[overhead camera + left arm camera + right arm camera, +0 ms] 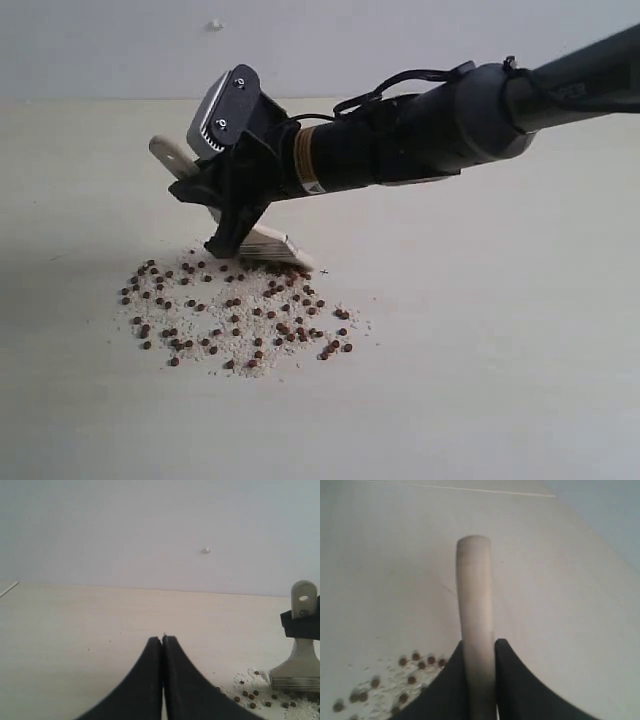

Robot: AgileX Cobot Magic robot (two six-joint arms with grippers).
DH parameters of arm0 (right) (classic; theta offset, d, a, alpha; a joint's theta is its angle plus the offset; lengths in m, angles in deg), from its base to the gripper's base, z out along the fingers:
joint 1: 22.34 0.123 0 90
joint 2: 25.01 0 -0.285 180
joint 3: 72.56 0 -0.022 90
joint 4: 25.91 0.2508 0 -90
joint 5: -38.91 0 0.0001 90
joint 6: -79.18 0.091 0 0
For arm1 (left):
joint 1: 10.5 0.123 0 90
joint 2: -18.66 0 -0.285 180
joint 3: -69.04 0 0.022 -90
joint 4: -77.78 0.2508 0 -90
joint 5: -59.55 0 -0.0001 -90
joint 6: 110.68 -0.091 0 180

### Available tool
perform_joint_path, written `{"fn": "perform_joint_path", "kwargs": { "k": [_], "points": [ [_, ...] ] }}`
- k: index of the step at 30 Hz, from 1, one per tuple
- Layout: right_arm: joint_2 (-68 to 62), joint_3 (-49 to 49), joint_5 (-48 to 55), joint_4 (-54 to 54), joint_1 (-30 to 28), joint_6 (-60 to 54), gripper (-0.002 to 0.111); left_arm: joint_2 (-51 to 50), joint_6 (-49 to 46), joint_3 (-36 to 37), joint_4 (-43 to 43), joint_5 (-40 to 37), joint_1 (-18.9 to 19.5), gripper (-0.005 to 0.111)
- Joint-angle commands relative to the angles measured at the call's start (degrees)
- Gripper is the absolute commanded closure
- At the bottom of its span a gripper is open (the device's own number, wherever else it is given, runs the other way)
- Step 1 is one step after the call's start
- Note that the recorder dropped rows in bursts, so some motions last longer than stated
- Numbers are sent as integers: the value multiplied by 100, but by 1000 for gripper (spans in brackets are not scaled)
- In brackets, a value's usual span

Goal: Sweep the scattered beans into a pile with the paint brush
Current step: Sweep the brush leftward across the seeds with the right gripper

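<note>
The beans [232,312] lie in a loose, wide patch mixed with whitish crumbs on the pale table; no heaped pile shows. My right gripper [226,222] reaches in from the right and is shut on the paint brush [268,243], gripping its wooden handle. The handle end [166,152] sticks up to the left, and the bristles rest on the table at the patch's far edge. In the right wrist view the handle [475,590] runs out between the fingers [517,680], with beans [412,672] beside them. My left gripper [163,639] is shut and holds nothing, and its view shows the brush [300,667] and beans [250,696].
The bare table top [480,350] stretches round the patch on all sides. A grey-white wall [400,40] stands behind the table's far edge, with a small white mark [214,25] on it. The right arm's dark forearm [430,130] hangs above the table's right half.
</note>
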Motion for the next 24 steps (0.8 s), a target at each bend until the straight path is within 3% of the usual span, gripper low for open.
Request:
{"fn": "perform_joint_path", "kwargs": {
  "k": [1, 7, 12, 17, 20, 24],
  "points": [
    [99, 65, -5, -1700, -21, 1461, 108, 38, -32, 3, -27, -3, 19, 107],
    [439, 65, 43, -1488, -21, 1317, 108, 38, -32, 3, -27, -3, 19, 107],
    [693, 55, 738, -1186, -21, 582, 108, 38, -32, 3, -27, -3, 19, 107],
    [680, 47, 908, 611, -21, -1821, 108, 38, -32, 3, -27, -3, 19, 107],
    [553, 47, 418, 1751, -21, -3160, 108, 38, -32, 3, -27, -3, 19, 107],
    [246, 47, -605, 2490, -21, -4365, 108, 38, -32, 3, -27, -3, 19, 107]
  ]
}}
